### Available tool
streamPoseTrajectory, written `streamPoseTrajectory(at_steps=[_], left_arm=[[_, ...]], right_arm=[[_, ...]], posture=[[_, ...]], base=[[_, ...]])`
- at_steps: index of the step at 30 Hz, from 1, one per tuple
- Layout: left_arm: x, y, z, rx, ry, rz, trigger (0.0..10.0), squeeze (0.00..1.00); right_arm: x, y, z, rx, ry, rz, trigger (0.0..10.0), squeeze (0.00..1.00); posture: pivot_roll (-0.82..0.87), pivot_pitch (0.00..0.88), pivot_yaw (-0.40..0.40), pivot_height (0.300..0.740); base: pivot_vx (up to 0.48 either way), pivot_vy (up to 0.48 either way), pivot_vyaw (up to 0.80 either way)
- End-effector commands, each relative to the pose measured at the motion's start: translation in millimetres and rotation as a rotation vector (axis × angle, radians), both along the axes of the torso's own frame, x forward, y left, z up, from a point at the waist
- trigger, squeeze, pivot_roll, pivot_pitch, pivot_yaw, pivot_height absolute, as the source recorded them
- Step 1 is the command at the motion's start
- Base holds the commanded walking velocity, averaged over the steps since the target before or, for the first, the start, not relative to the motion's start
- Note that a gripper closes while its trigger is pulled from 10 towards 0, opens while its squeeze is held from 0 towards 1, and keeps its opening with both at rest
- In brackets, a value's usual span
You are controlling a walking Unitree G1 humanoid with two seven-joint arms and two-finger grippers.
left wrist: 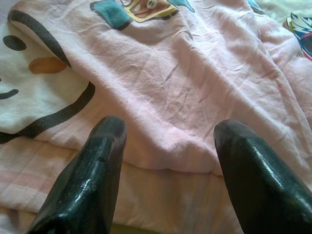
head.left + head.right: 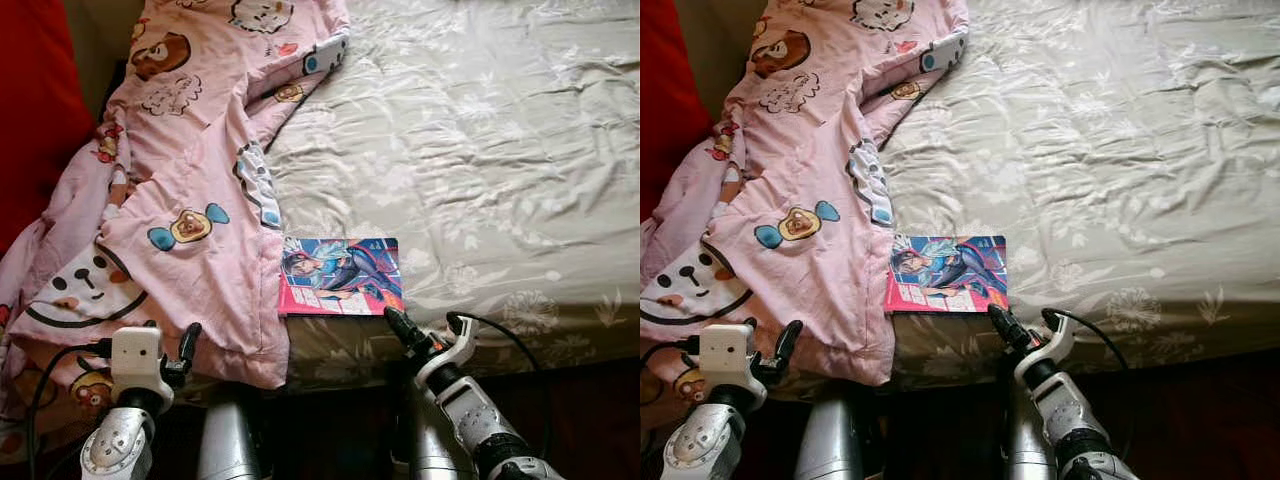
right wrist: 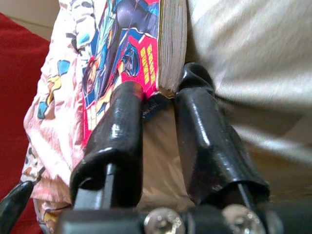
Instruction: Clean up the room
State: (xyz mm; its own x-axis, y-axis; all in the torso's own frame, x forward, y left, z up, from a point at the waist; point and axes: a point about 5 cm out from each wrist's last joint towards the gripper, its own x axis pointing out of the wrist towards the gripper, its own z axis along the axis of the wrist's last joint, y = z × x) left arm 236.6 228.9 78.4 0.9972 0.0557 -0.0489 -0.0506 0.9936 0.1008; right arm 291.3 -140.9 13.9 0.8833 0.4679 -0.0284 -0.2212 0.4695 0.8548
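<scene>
The thick, glossy, brightly coloured comic book [image 2: 341, 276], judged light, stiff-spined yet slippery, lies near the edge of the beige floral-sheeted bed [image 2: 480, 150] beside the pink cartoon-print quilt [image 2: 190, 180], its near corner straddled by the right pincer [image 3: 158, 105], fingers slightly apart, while the left pincer [image 1: 168, 146] is held apart over the quilt.

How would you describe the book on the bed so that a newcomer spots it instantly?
On the beige floral bedsheet, look to the near edge, just beside the pink cartoon-print blanket. The comic book lies flat there, its bright blue-and-red illustrated cover the only glossy, rigid item.
</scene>
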Motion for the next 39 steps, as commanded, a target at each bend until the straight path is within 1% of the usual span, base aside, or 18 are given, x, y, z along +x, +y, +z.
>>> streamPoseTrajectory(at_steps=[1, 4, 6, 11, 12, 13, 14, 15, 18, 20, 21, 22, 23, 27, 31, 35, 36, 39], left_arm=[[-3.1, 1.3, -9.2, 0.019, 0.037, 0.011, 10.0, 0.0], [0.7, 0.8, -9.8, 0.014, 0.03, 0.016, 10.0, 0.0], [5.3, 0.5, -12.2, 0.01, 0.027, 0.024, 10.0, 0.0], [6.8, 0.1, -16.0, 0.006, 0.03, 0.032, 10.0, 0.0], [7.6, 0.4, -21.0, 0.001, 0.039, 0.044, 10.0, 0.0], [7.6, 0.4, -21.0, 0.001, 0.039, 0.044, 10.0, 0.0], [8.2, 1.4, -25.6, -0.005, 0.051, 0.06, 10.0, 0.0], [8.3, 1.7, -26.6, -0.006, 0.053, 0.063, 10.0, 0.0], [9.0, 3.2, -34.8, -0.027, 0.065, 0.097, 10.0, 0.0], [8.8, 3.5, -37.9, -0.042, 0.071, 0.112, 10.0, 0.0], [9.0, 4.1, -39.9, -0.055, 0.077, 0.123, 10.0, 0.0], [8.8, 5.0, -44.4, -0.074, 0.09, 0.141, 10.0, 0.0], [8.1, 5.7, -50.5, -0.095, 0.105, 0.162, 10.0, 0.0], [1.7, 10.1, -69.2, -0.121, 0.173, 0.205, 10.0, 0.0], [-7.5, 14.5, -85.1, -0.161, 0.239, 0.26, 10.0, 0.0], [-19.9, 13.7, -104.1, -0.195, 0.316, 0.305, 10.0, 0.0], [-19.9, 13.7, -104.1, -0.195, 0.316, 0.305, 10.0, 0.0], [-24.4, 13.7, -113.1, -0.201, 0.368, 0.313, 10.0, 0.0]], right_arm=[[-8.0, 4.8, -5.0, 0.018, 0.003, 0.038, 0.0, 0.0], [-11.4, 0.8, -3.2, 0.02, -0.027, 0.042, 0.0, 0.0], [-14.6, -7.6, 2.4, 0.008, -0.068, 0.017, 0.0, 0.0], [-12.9, -16.1, 13.4, -0.01, -0.116, -0.043, 0.0, 0.0], [-8.7, -24.2, 22.9, -0.057, -0.139, -0.127, 0.0, 0.0], [-8.7, -24.2, 22.9, -0.057, -0.139, -0.127, 0.0, 0.0], [-5.5, -28.9, 30.4, -0.141, -0.161, -0.172, 0.0, 0.0], [-5.1, -29.3, 31.6, -0.171, -0.165, -0.177, 0.0, 0.0], [-9.2, -19.6, 41.2, -0.332, -0.238, -0.111, 0.0, 0.0], [-8.8, -19.1, 44.4, -0.368, -0.249, -0.126, 0.0, 0.0], [-6.4, -21.0, 47.8, -0.417, -0.251, -0.16, 0.0, 0.0], [-3.1, -23.7, 53.0, -0.52, -0.267, -0.198, 1.3, 0.0], [0.2, -26.3, 59.2, -0.64, -0.286, -0.242, 9.9, 0.0], [6.3, -14.6, 69.7, -0.674, -0.34, -0.241, 10.0, 0.0], [10.2, -12.0, 71.7, -0.689, -0.319, -0.277, 10.0, 0.0], [11.2, -2.8, 79.0, -0.714, -0.363, -0.293, 10.0, 0.0], [11.2, -2.8, 79.0, -0.714, -0.363, -0.293, 10.0, 0.0], [16.5, 1.0, 85.8, -0.723, -0.398, -0.286, 10.0, 0.0]], posture=[[0.11, 0.205, 0.056, 0.546], [0.09, 0.187, 0.046, 0.546], [0.08, 0.169, 0.038, 0.546], [0.06, 0.152, 0.033, 0.546], [0.04, 0.134, 0.024, 0.546], [0.04, 0.134, 0.024, 0.546], [0.04, 0.124, 0.02, 0.546], [0.04, 0.124, 0.02, 0.546], [0.02, 0.097, 0.006, 0.546], [0.02, 0.083, -0.003, 0.546], [0.02, 0.083, -0.003, 0.546], [0.01, 0.068, -0.014, 0.546], [0.01, 0.056, -0.016, 0.546], [0.0, 0.03, -0.024, 0.546], [-0.01, 0.014, -0.035, 0.546], [-0.01, 0.0, -0.051, 0.546], [-0.01, 0.0, -0.051, 0.546], [-0.01, 0.0, -0.057, 0.566]], base=[[0.0, 0.0, 0.0], [0.0, 0.0, 0.0], [0.0, 0.0, 0.0], [0.0, 0.0, 0.0], [0.0, 0.0, 0.0], [0.0, 0.0, 0.0], [0.0, 0.0, 0.0], [0.0, 0.0, 0.0], [0.0, 0.0, 0.0], [0.0, 0.0, 0.0], [0.0, 0.0, 0.0], [0.0, 0.0, 0.0], [0.0, 0.0, 0.0], [0.0, 0.0, 0.0], [0.0, 0.0, 0.0], [0.0, 0.0, 0.0], [0.0, 0.0, 0.0], [0.0, 0.0, 0.0]])
